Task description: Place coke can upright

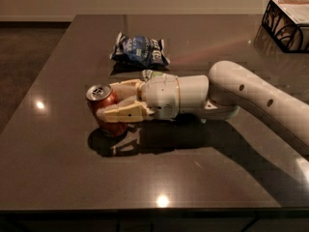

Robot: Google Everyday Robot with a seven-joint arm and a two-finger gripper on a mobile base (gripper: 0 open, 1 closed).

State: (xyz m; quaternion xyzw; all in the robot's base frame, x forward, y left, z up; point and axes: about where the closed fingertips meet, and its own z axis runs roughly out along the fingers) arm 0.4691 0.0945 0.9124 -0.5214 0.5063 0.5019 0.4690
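Though tilted, coke can [104, 111] between opening jaws, left of table [58, 168] centre (blue chip bag [140, 50] behind)

Coke can [99, 92] partly behind end effector [109, 102]

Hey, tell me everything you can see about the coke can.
The coke can is a small red metal can with a silver top. It is nearly upright, its top tipped slightly to the left, in the left half of the dark table. The gripper is opening around its middle, with fingers on either side. Whether its base touches the table is unclear.
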